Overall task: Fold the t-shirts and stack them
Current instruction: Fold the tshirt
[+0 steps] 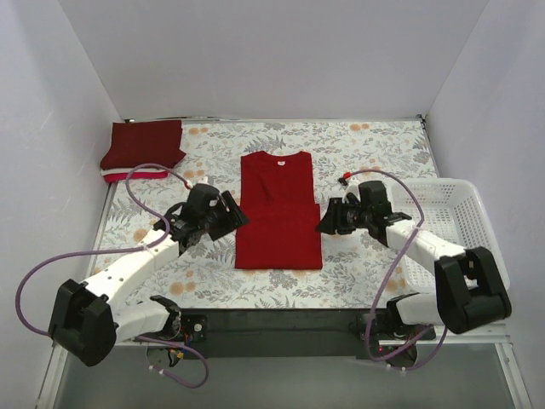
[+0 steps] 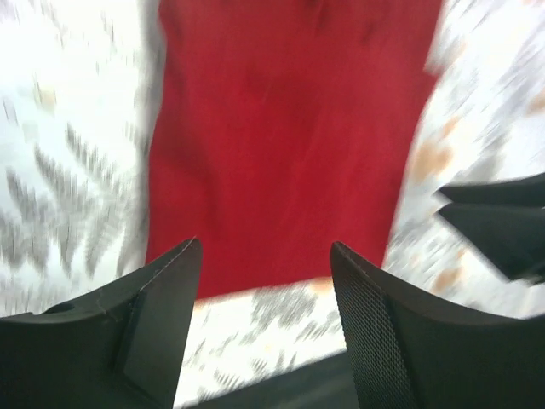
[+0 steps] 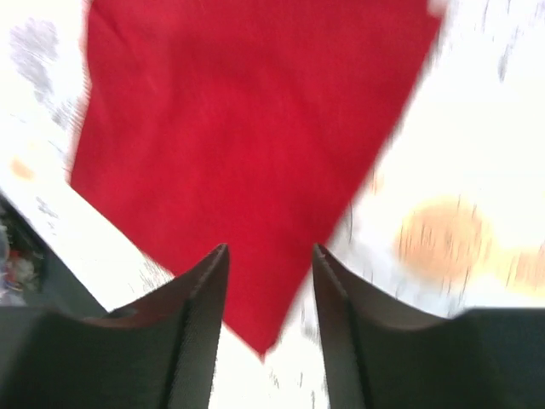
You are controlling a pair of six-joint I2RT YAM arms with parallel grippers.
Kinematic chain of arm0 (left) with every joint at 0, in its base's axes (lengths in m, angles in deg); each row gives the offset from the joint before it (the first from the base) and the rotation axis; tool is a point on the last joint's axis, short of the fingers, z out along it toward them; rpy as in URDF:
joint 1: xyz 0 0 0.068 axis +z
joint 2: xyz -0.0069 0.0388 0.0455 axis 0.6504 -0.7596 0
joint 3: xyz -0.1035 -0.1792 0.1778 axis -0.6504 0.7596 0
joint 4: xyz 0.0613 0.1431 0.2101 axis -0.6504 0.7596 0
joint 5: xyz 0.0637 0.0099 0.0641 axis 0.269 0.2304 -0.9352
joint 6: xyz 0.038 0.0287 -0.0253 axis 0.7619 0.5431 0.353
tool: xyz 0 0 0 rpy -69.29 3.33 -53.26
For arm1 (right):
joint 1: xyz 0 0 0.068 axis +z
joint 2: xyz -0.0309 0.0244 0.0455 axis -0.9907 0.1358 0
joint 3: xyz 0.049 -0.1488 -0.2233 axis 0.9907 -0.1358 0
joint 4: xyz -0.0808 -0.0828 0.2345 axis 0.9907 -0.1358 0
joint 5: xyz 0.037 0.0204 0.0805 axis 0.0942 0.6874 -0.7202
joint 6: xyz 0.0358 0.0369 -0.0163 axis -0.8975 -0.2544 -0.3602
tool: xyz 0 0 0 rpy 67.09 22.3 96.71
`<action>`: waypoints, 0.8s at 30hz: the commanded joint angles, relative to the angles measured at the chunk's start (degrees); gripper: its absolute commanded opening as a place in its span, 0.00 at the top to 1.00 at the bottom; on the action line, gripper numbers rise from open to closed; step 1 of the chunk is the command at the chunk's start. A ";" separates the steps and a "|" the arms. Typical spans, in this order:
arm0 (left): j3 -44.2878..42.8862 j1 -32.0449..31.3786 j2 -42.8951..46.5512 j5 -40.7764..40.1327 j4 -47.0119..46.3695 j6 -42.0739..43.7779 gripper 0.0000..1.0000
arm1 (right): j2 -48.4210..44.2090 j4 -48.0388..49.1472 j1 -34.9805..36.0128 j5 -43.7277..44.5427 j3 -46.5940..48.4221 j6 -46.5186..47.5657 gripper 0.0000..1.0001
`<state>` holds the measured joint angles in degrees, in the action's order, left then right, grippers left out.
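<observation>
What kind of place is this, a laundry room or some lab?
Most likely a robot test booth, not a home: plain white walls box in one table with a floral cloth, a left arm and right arm are bolted at its near edge, and a red t-shirt lies between them.

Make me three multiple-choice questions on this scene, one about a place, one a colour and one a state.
1. Where does the folded dark maroon cloth t-shirt lie? A: far left corner of the floral-patterned table. B: near right corner. C: table's middle.
2. What colour is the short-sleeved cloth t-shirt spread at the table's middle? A: white. B: blue. C: bright red.
3. How do the left arm's black fingers stand? A: shut on cloth. B: open, holding nothing. C: out of view.
Answers: 1 A, the top view shows it there. 2 C, every view shows red. 3 B, the wrist view shows a clear gap.
</observation>
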<state>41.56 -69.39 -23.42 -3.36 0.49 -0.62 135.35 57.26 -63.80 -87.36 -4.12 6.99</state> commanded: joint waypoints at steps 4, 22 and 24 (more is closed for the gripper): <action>4.46 -9.58 0.72 -9.65 16.65 -3.68 0.39 | -12.44 -20.44 11.20 21.58 -3.12 -2.59 0.45; 3.23 -14.51 -12.20 -12.13 14.10 -4.13 0.58 | -11.58 -24.67 23.26 33.65 -1.80 -11.38 0.45; 3.49 -15.12 -12.82 -11.96 14.02 -4.57 0.63 | -10.44 -24.84 23.88 34.26 -1.54 -11.82 0.45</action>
<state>45.49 -83.47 -35.49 -13.65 14.96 -4.31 123.74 33.24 -41.03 -56.17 -7.29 -3.35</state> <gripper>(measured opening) 0.382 0.555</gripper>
